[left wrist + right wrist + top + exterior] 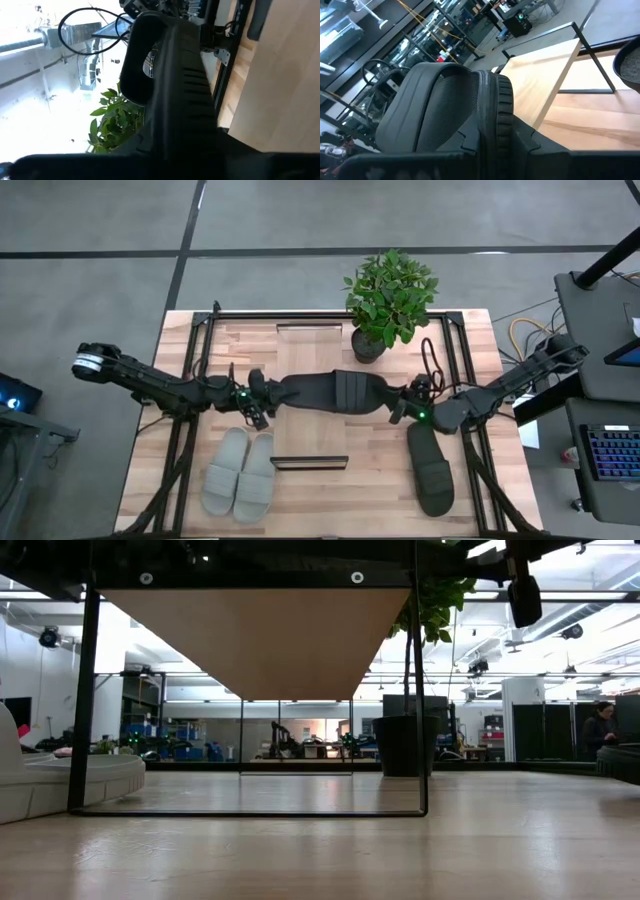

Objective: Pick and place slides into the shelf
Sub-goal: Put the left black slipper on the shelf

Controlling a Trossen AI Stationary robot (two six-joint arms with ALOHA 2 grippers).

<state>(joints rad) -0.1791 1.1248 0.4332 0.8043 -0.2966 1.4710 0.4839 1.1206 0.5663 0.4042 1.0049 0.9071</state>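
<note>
Both grippers, left and right, pinched 1 dark slide between them, above the shelf. Beyond them, 2 grey slides and 1 dark slide lay unplaced; 0 shelved.

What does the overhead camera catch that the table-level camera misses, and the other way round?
Only the overhead view shows the black rubber slide held between the left pincer and right pincer, plus a dark slide lying on the wooden table. Only the table-level view shows the workshop room behind and a seated person. Both show the pale grey slides, the shelf's metal rails and the potted green plant.
</note>
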